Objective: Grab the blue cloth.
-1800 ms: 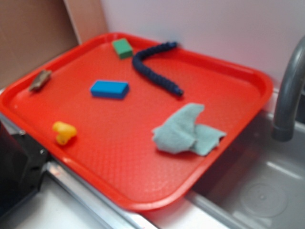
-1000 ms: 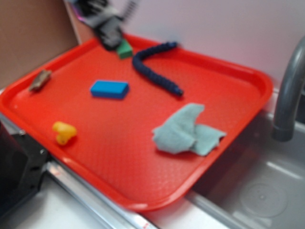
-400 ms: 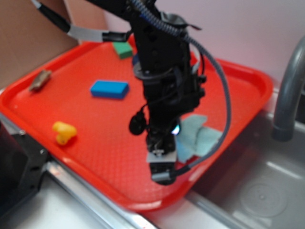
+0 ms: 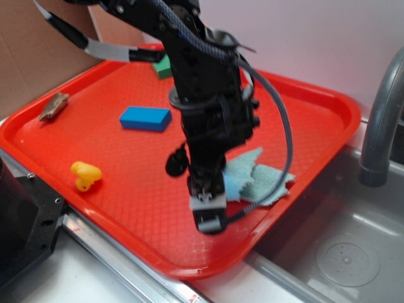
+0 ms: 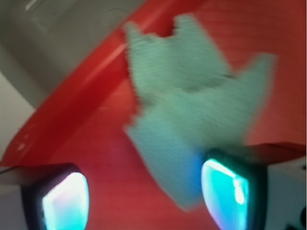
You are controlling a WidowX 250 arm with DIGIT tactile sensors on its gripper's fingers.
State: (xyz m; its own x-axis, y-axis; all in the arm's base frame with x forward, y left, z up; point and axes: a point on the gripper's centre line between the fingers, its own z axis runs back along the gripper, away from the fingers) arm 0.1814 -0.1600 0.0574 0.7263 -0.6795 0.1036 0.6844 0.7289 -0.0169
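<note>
Now my gripper (image 4: 208, 211) hangs with fingers apart over the blue cloth (image 4: 259, 180), which lies near the red tray's (image 4: 328, 101) sink-side rim; bare tray floor surrounds it.

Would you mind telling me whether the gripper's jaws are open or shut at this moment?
Open. In the wrist view the gripper shows its two jaws set wide apart, with red tray and a corner of the blue cloth between them, nothing clamped.

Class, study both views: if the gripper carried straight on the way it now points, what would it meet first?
Most likely the blue cloth. The gripper points down at the red tray with its fingers apart, and the cloth's near edge lies between them. Depth is blurred, so one finger might touch bare tray instead.
</note>
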